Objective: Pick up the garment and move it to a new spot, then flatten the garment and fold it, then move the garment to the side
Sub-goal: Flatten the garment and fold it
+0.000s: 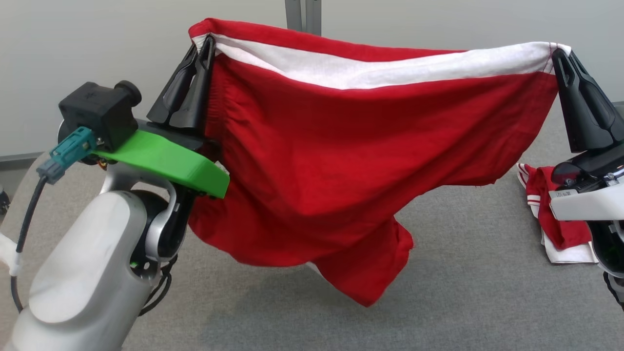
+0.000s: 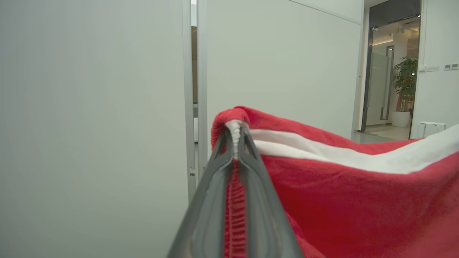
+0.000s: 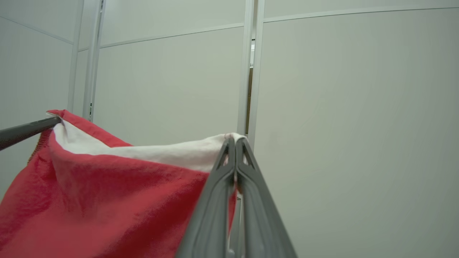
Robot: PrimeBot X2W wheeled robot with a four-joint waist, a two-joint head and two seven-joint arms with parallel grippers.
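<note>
Head view: red garment point(image 1: 331, 161) is held aloft over grey carpet point(image 1: 487, 302), stretched between left gripper point(image 1: 204, 45) and right gripper point(image 1: 561, 53); a second red-and-white cloth point(image 1: 560, 234) is laid on the carpet at right.
Left wrist view: left fingers point(image 2: 206, 215) are clamped together on the white-banded corner seam.
Right wrist view: right fingers point(image 3: 213, 215) are pinched tight on the opposite white corner; the left gripper's tip is seen at the far corner.
</note>
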